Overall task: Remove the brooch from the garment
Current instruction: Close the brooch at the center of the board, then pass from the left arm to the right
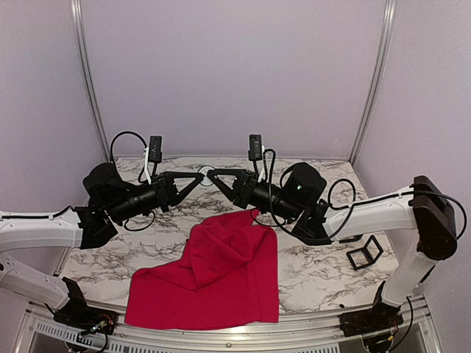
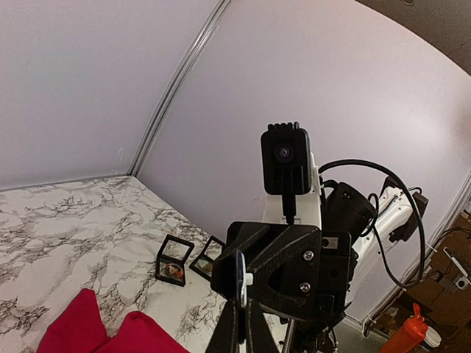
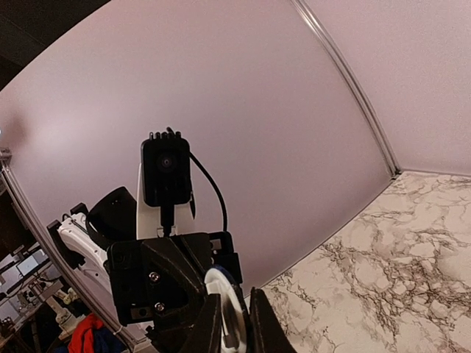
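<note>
Reaching inward from either side, the white-and-black left arm (image 1: 44,228) and the white-and-black right arm (image 1: 375,209) are both held up off the table. They stretch roughly level above the far end of the plain bright red short-sleeved T-shirt (image 1: 213,279), with their black wrists pointing straight at each other. The left gripper (image 1: 199,177) and the right gripper (image 1: 213,174) meet tip to tip over the T-shirt's far edge.

The right gripper's jaws stand a narrow way apart. Between its black fingers (image 3: 259,327) sits a small round white brooch with a blue rim (image 3: 224,305), pinched at its sides and turned nearly edge-on to the right wrist camera. The left gripper is closed tight. Its fingers (image 2: 229,331) meet right at the brooch, which the left wrist view shows edge-on, but whether they nip any part of it cannot be told.

The brooch is up in the air, clear of the T-shirt and above its far end. The T-shirt lies crumpled on the white, grey-veined marble tabletop (image 1: 316,272). It is wide along its near hem, bunched into folds, and narrows to a peak at its far end, just under the right gripper's wrist. To the right of the T-shirt, well apart from it, sit two small square black frames (image 1: 364,254).
</note>
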Controlling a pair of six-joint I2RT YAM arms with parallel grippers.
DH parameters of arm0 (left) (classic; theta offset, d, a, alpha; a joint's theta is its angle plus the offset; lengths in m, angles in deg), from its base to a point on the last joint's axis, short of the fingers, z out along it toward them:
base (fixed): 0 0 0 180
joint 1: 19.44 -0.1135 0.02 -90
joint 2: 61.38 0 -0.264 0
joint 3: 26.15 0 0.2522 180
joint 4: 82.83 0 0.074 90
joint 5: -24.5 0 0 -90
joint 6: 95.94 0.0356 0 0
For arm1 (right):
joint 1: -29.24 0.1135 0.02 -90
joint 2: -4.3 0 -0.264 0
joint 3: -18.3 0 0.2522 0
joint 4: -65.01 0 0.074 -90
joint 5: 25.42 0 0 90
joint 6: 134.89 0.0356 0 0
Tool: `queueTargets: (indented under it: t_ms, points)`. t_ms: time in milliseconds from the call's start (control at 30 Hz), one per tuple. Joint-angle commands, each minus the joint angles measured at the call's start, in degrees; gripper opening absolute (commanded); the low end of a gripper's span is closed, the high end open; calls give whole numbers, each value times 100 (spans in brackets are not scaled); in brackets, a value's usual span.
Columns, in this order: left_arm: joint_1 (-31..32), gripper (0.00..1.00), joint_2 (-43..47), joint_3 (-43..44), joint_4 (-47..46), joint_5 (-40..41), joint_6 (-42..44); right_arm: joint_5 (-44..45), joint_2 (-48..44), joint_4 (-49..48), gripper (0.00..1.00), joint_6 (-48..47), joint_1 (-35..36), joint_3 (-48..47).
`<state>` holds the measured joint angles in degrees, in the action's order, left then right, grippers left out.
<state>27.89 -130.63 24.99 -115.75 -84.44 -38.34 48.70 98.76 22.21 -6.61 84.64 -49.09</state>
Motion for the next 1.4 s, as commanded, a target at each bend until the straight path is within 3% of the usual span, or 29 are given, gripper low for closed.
queueTargets:
  t_ms: [0, 400, 633, 867, 1133, 1367]
  points:
    - [39, 0, 4, -22, -308, 1, 56, 385, -158, 167, 12, -153, -91, -27]
    - [36, 0, -78, 176, -2, 117, 410, 311, -387, 371, 36, -325, -93, -3]
    - [26, 0, -88, 452, 425, 120, 1314, 432, -737, 929, 68, -571, -168, -35]
    - [27, 0, -145, 808, 805, 40, 2865, 23, -893, 1394, 97, -475, -488, -223]
    - [52, 0, -108, 1116, 1398, 163, 4958, -178, -1074, 1962, 98, -262, -859, -407]
    - [262, 0, -153, 1364, 2013, 1021, 6808, -609, -1166, 2686, 98, 138, -1206, -648]
